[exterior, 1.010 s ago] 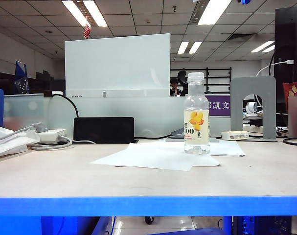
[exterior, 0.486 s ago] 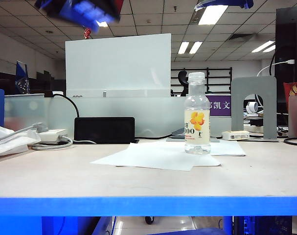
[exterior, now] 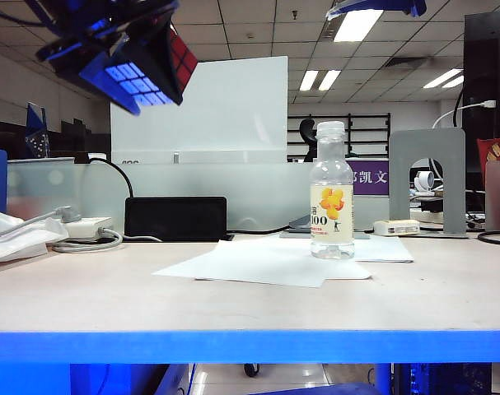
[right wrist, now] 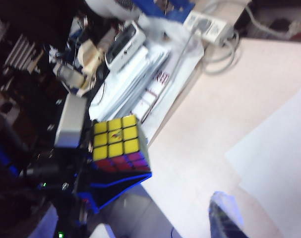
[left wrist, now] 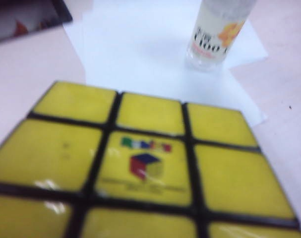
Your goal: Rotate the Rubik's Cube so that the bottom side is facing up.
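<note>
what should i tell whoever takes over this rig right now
Left gripper: shut on the Rubik's Cube, held in the air at the upper left of the exterior view, well above the table.
Right gripper: only its tip shows at the top edge of the exterior view; holds nothing visible, open or shut not clear.
Cube: tilted, yellow logo face toward the left wrist camera, blue face angled down.
Bottle: upright on the white paper.
Done: cube lifted.
Left: finish the flip, set the cube down.

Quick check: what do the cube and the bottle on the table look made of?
Rubik's Cube, held by the left gripper: likely hard plastic, glossy yellow stickers catching glare, black frame. Bottle: clear, see-through plastic with a printed label, probably thin-walled.
</note>
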